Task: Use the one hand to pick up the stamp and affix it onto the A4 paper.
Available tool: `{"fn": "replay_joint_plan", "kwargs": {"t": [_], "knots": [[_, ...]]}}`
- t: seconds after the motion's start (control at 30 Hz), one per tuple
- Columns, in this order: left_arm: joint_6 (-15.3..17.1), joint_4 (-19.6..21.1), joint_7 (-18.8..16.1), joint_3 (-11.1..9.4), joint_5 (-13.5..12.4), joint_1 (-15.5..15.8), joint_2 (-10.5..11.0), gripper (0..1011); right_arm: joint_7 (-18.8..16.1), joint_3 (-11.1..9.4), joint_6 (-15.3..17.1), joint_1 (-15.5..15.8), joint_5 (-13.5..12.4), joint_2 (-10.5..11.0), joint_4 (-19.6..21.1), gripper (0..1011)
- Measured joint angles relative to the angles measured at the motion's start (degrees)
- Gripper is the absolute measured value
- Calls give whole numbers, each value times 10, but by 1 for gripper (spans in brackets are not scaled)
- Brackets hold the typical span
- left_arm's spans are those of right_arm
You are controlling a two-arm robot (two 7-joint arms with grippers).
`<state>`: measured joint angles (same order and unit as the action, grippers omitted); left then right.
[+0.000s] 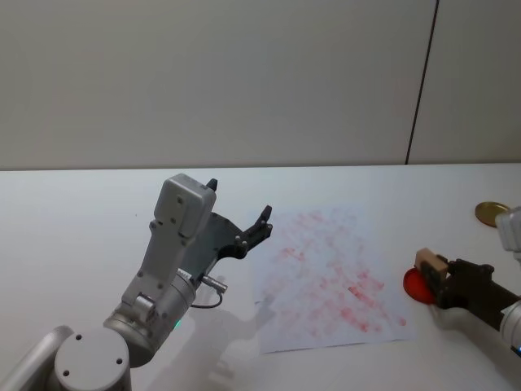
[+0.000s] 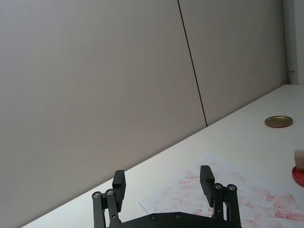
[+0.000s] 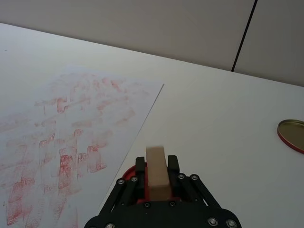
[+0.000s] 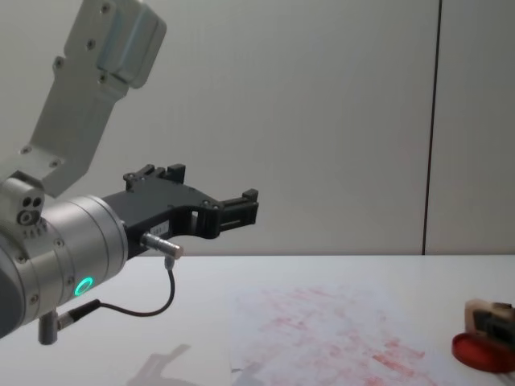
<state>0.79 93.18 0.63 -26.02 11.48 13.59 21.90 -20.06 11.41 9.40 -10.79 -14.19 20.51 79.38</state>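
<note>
Your right gripper [image 1: 435, 270] has jaws clamped on stamp [image 3: 157, 171], held just above red ink pad [image 1: 417, 287] beside A4 paper [image 1: 334, 277] on counter [image 1: 81, 212], likely for inking; left gripper [image 1: 240, 216] parked raised, jaws apart, empty

Left arm [image 1: 163, 269]: silver-grey cylindrical joints and a pale boxy link, a green ring light glowing at the wrist, a thin black cable looping to a small metal plug (chest view shows it best). Left gripper [image 2: 164, 183]: black, two blocky fingers on pinned linkages with silver screw heads. Right gripper [image 3: 156, 178]: the same black linkage build, screws along its frame, on a silver-white wrist.
</note>
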Motion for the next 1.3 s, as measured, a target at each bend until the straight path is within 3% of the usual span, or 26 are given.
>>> {"fn": "replay_joint_plan", "kwargs": {"t": [0.5,0.87,1.3], "knots": [[0,0,0,0,0,0,0,993,-2,2,6,-4,2,-1,-6,732],[0,0,0,0,0,0,0,993,5,0,-13,-2,6,2,12,1001],[0,0,0,0,0,0,0,993,16,-3,-31,0,12,5,42,1001]]}}
